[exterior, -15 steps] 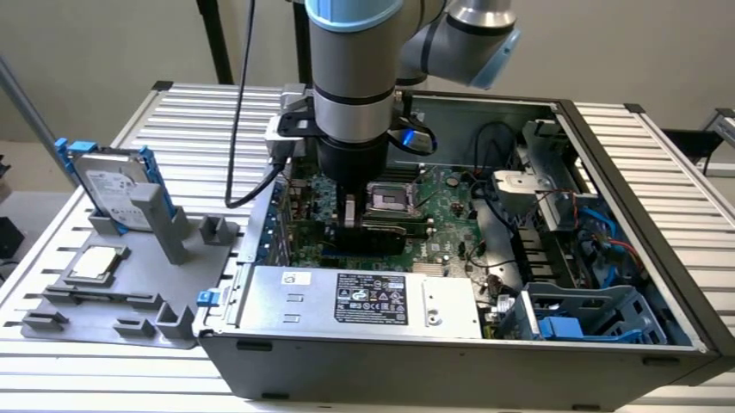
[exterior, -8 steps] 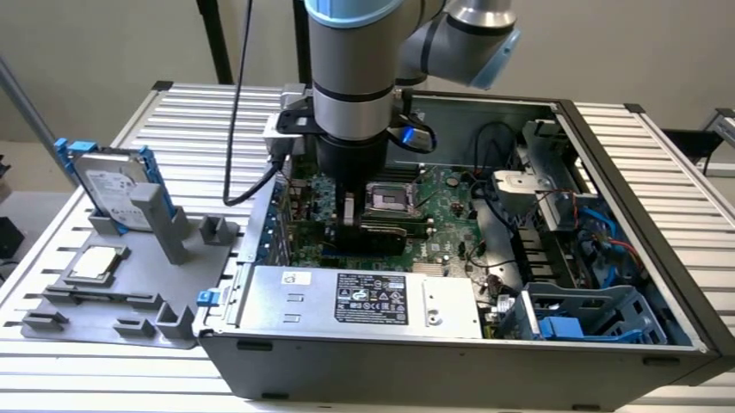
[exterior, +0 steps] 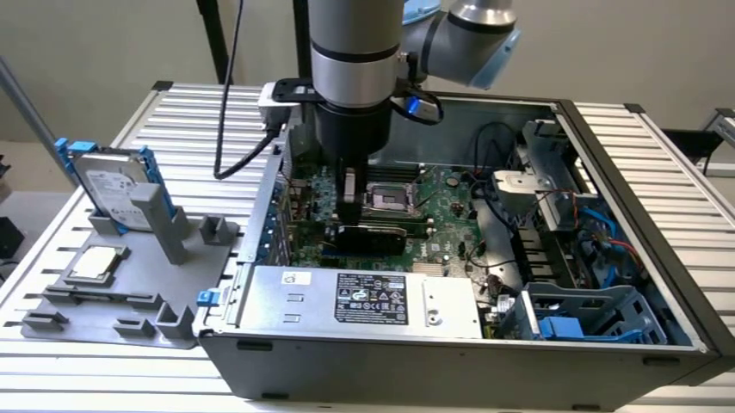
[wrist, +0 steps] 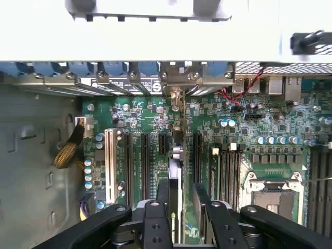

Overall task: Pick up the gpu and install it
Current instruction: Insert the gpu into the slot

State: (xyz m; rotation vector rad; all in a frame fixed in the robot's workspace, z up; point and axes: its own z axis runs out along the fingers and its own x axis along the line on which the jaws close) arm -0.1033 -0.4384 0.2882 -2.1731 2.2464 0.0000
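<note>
The open computer case [exterior: 643, 284] lies on a slatted table [exterior: 92, 361], filling the middle and the exterior view's right; its green motherboard [exterior: 442, 206] faces up, with the silver power supply [exterior: 356, 297] along the near wall and a blue drive cage [exterior: 586, 314] at the near right corner; the robot arm [exterior: 356, 52] comes down from the top into the case over the motherboard's left part; on the exterior view's left, outside the case, a grey holder tray [exterior: 81, 305] carries 1 hard drive with blue rails [exterior: 115, 181] standing upright at its far end and 1 small square processor chip [exterior: 95, 262] lying flat nearer the front; the gpu [wrist: 176, 171] stands on edge in a motherboard slot among the expansion slots, its bracket end at the case's rear wall; the gripper [wrist: 179, 215] hangs directly over the card, its 2 fingers [wrist: 155, 218] straddling the card's top edge with a gap showing on each side, so the jaws stand parted and not clamped on it.
</note>
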